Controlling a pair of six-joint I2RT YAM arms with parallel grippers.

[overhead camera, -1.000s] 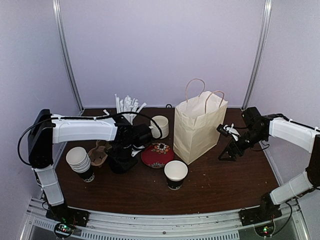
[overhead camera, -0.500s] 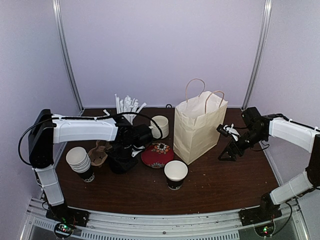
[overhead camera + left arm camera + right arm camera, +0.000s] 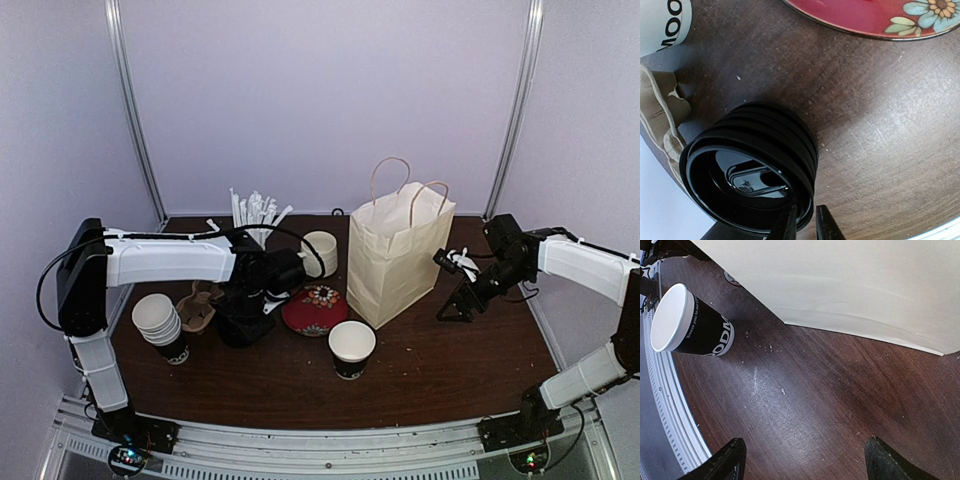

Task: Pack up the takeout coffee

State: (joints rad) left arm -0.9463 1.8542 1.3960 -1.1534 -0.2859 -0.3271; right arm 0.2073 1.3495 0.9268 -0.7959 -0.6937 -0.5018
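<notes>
A black paper takeout coffee cup (image 3: 351, 348) with white lettering stands open-topped in front of the paper bag (image 3: 400, 255); it also shows in the right wrist view (image 3: 695, 325). A stack of black plastic lids (image 3: 750, 165) sits left of the red plate (image 3: 314, 308). My left gripper (image 3: 807, 222) is closing on the rim of the top lid, one finger inside the rim and one outside. In the top view the left gripper (image 3: 245, 308) sits low over that stack. My right gripper (image 3: 807, 460) hangs open over bare table, right of the bag (image 3: 840, 290).
A stack of black paper cups (image 3: 160, 325) stands at the left, with a brown cardboard carrier (image 3: 196, 305) behind it. A cream mug (image 3: 320, 253) and a white cup of straws (image 3: 255, 215) stand at the back. The white cup (image 3: 660, 20) shows in the left wrist view.
The left jaws have drawn in around the top lid's rim. Neither arm has visibly shifted, and the right gripper stays open.
</notes>
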